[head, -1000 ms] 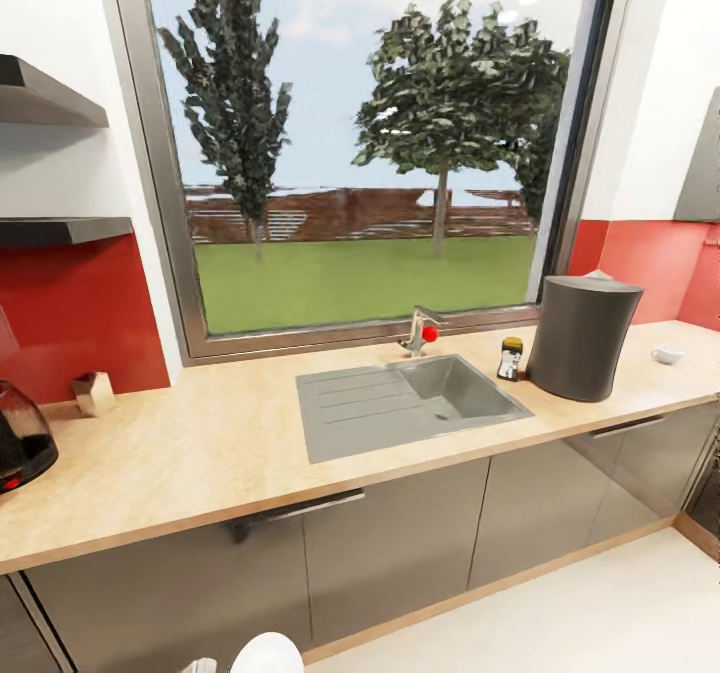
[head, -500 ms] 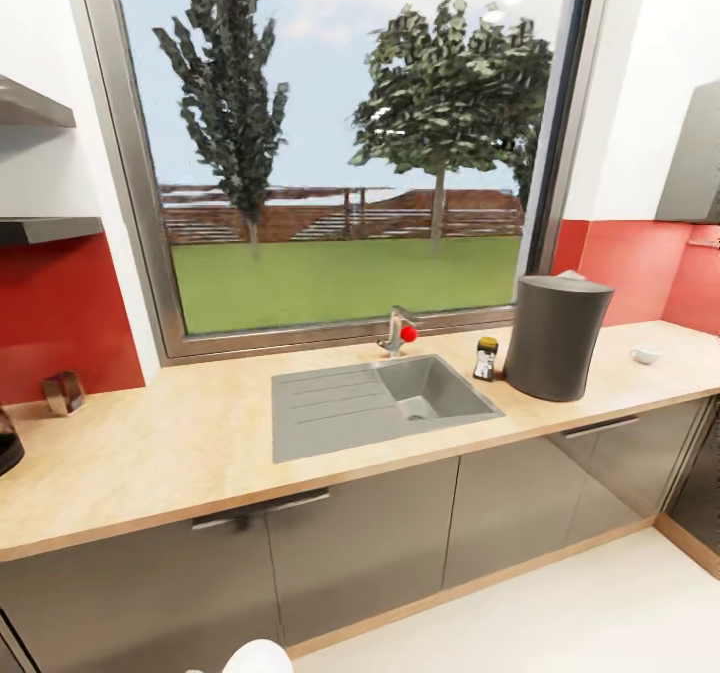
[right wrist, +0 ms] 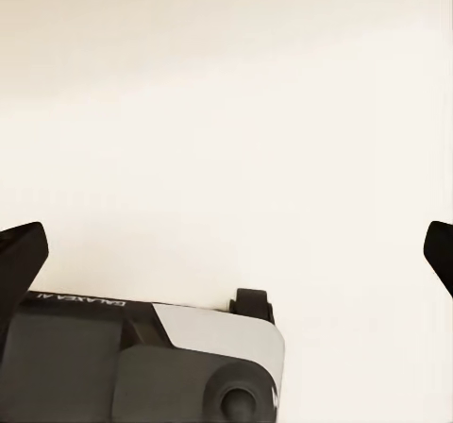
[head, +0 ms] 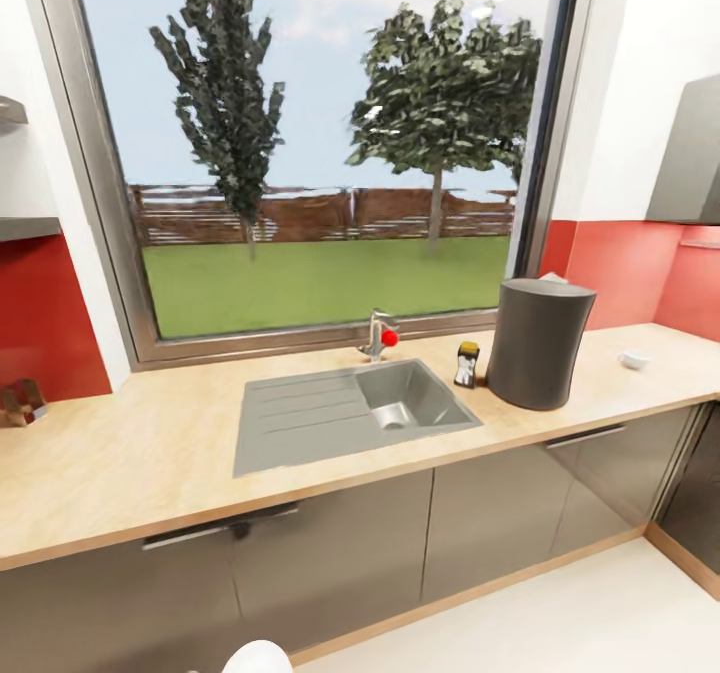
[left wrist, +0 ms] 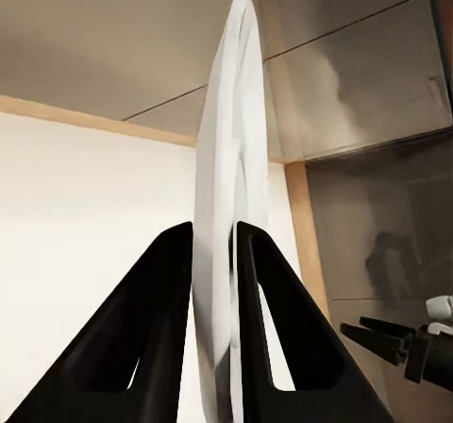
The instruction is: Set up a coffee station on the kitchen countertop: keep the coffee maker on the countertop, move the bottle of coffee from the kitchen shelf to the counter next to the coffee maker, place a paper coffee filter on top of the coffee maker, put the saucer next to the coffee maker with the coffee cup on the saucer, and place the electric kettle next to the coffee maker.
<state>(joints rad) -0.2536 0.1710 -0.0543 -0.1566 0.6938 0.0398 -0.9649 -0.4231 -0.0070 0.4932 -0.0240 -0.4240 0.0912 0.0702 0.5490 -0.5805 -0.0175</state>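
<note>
Two grippers: my left gripper (left wrist: 214,253) is clamped on the saucer (left wrist: 226,187), held on edge; my right gripper (right wrist: 226,244) is spread wide, holding nothing.
Coffee maker (head: 537,341): on the countertop (head: 150,463).
Bottle of coffee (head: 466,364): just beside the coffee maker, sink side.
Coffee cup (head: 633,359): on the coffee maker's other side, apart.

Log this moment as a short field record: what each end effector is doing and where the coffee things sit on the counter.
left end effector: shut on the saucer, held edge-on between its fingers
right end effector: open, nothing between its fingers, pale floor beyond
coffee maker: upright on the countertop, right of the sink
bottle of coffee: on the countertop between sink and coffee maker, close beside the machine
coffee cup: on the countertop, right of the coffee maker, apart from it
paper coffee filter: a white tip shows at the machine's top
</note>
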